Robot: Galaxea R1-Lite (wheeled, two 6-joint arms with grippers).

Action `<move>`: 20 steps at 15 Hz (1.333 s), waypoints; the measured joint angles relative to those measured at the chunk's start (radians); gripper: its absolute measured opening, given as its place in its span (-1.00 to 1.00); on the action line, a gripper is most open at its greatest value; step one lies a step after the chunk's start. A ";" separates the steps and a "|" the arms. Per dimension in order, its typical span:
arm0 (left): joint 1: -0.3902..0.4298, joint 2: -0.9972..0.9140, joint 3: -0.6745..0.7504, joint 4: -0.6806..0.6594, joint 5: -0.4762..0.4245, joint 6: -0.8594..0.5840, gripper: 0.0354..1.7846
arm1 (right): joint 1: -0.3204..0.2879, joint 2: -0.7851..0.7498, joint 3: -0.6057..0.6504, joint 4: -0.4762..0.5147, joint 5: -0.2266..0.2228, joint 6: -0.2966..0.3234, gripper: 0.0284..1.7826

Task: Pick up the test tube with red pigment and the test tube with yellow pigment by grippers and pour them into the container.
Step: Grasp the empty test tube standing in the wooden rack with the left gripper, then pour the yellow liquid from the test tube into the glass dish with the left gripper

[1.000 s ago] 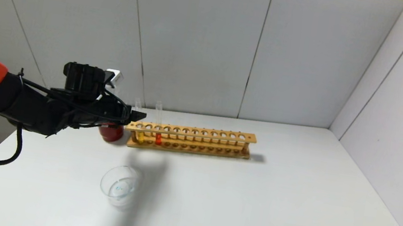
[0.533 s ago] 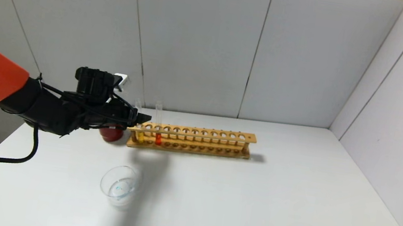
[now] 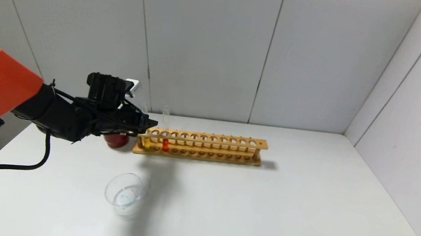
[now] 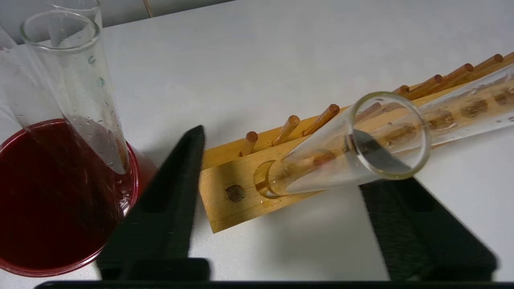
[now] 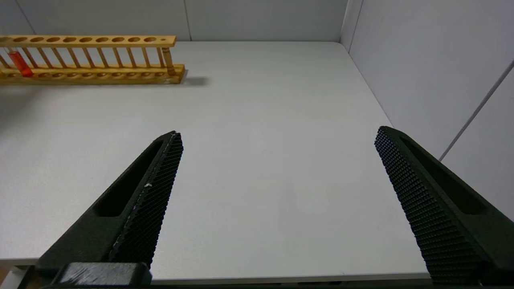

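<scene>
The test tube with yellow pigment [image 3: 146, 141] stands in the end hole of the wooden rack [image 3: 211, 138], with the test tube with red pigment [image 3: 165, 144] two holes along. My left gripper [image 3: 148, 122] is open at the rack's left end. In the left wrist view its fingers [image 4: 168, 200] straddle the end tube [image 4: 353, 152] without gripping it, and that tube's coloured end is hidden. The container [image 3: 125, 196], a clear glass dish, sits on the table nearer to me. My right gripper [image 5: 277, 134] is open and empty above the table's near edge, out of the head view.
A dark red cup [image 3: 116, 140] stands just left of the rack, right by my left fingers. In the left wrist view uncoloured clear tubes stand in the cup [image 4: 52, 192]. The rack's other holes are empty. Walls close the back and right.
My left arm has moved right toward the rack's left end, bringing the open fingers around the yellow tube. The tubes, the dish and the cup have not moved.
</scene>
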 joint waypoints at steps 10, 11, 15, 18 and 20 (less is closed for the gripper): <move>-0.009 -0.004 -0.011 0.012 -0.001 0.000 -0.67 | 0.000 0.000 0.000 0.000 0.000 0.000 0.96; -0.010 -0.016 -0.014 0.016 -0.001 0.000 -0.67 | 0.000 0.000 0.000 0.000 0.000 0.000 0.96; -0.017 -0.120 -0.083 0.103 0.001 0.005 -0.67 | 0.000 0.000 0.000 0.000 0.000 0.000 0.96; -0.018 -0.223 -0.158 0.189 0.007 0.010 -0.67 | 0.000 0.000 0.000 0.000 0.000 0.000 0.96; -0.017 -0.315 -0.145 0.202 0.008 0.035 -0.67 | 0.000 0.000 0.000 0.000 0.000 0.000 0.96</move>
